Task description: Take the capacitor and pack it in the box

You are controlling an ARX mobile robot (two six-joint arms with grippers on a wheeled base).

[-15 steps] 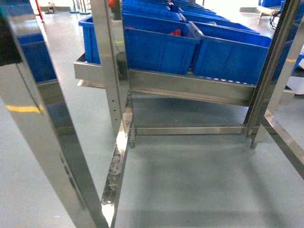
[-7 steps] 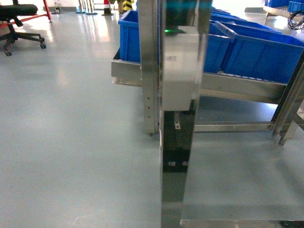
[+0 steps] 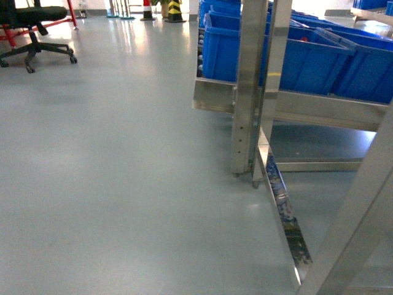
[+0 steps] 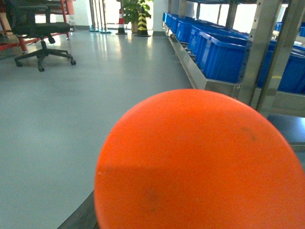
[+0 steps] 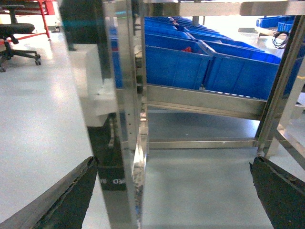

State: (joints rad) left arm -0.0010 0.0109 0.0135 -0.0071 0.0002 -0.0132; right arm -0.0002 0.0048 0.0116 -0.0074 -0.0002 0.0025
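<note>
The head view has swung left: a second ago it looked straight into the polished steel rack (image 3: pixel 245 92) and its bright blue plastic bins (image 3: pixel 307 55). Now the rack sits off to the right and open grey floor (image 3: pixel 110 172) fills the picture, with a black wheeled office chair (image 3: pixel 34 24) at the far left edge. That looks like the base turning away from the bins, likely carrying its pick towards the packing spot.

And there's the pick: the small bright orange cylindrical capacitor (image 4: pixel 200 162), end-on and hard against the left wrist camera, blocking the lower half of that view. It's surely being carried by the left gripper, the jaws stopped partway open, most likely closed on it.

The right gripper (image 5: pixel 171 198) has its dark fingers (image 5: pixel 62 200) spread wide with nothing between them.

The pale pink tub isn't in any view yet, so packing is not yet done.
</note>
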